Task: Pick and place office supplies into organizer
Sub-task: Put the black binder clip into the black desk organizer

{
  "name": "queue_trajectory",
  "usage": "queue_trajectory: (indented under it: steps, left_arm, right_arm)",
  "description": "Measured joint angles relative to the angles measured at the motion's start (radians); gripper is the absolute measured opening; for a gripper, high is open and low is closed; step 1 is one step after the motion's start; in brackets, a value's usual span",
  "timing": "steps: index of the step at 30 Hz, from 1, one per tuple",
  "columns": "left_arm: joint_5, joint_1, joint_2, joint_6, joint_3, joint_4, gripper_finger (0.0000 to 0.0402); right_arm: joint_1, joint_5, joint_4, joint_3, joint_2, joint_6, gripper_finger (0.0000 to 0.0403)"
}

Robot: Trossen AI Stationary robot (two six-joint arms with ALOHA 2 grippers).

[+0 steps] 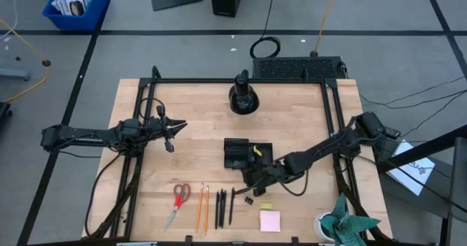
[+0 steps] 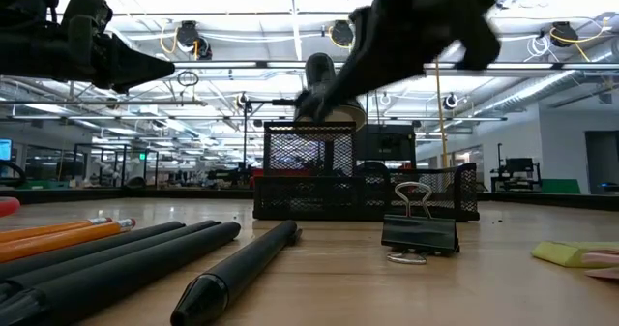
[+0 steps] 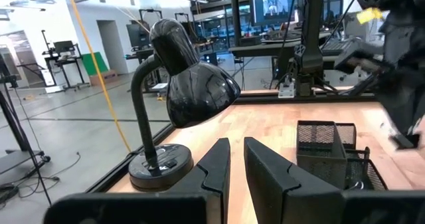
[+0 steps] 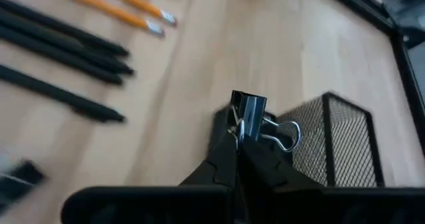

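Note:
My right gripper (image 4: 237,139) is shut on a small black binder clip (image 4: 249,108), above the table beside the black mesh organizer (image 4: 335,144). In the high view this gripper (image 1: 255,178) hovers at the organizer's (image 1: 237,152) near edge. Along the near edge lie red-handled scissors (image 1: 179,201), two orange pencils (image 1: 201,206), four black pens (image 1: 221,206), another black clip (image 1: 248,200), a yellow-green piece (image 1: 266,205) and a pink sticky pad (image 1: 269,221). My left gripper (image 1: 173,132) waits at the left, held level, with a narrow gap between its fingers (image 3: 219,174). My right gripper pinches the clip between its two fingertips, at the base of the black body (image 4: 243,125) where the wire handles start. The body sticks out past the tips, and a silver wire loop (image 4: 287,136) juts to one side. The fingers slant downward. The clip is clear of the table.
A black desk lamp (image 1: 243,96) stands behind the organizer near the far edge. A teal plant in a white pot (image 1: 343,224) sits at the near right corner. A black frame (image 1: 330,107) borders the tabletop. Bare wood lies between the left gripper and the organizer.

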Motion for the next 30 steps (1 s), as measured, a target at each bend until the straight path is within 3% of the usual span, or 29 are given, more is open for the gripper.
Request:
queue_trajectory:
  steps: [11, 24, 30]
  left_arm:
    - [-0.008, 0.0, 0.0, 0.002, 0.0, -0.001, 0.0051]
    - [-0.008, 0.0, 0.0, 0.0, 0.0, 0.0, 0.0051]
    - [-0.008, 0.0, 0.0, -0.001, 0.0, 0.0, 0.0051]
  right_arm:
    - [-0.082, 0.017, -0.035, 0.036, 0.095, 0.005, 0.0]
    - [-0.137, -0.103, -0.129, 0.037, 0.094, 0.059, 0.0001]
    - [-0.137, -0.117, -0.122, 0.037, 0.094, 0.069, 0.0023]
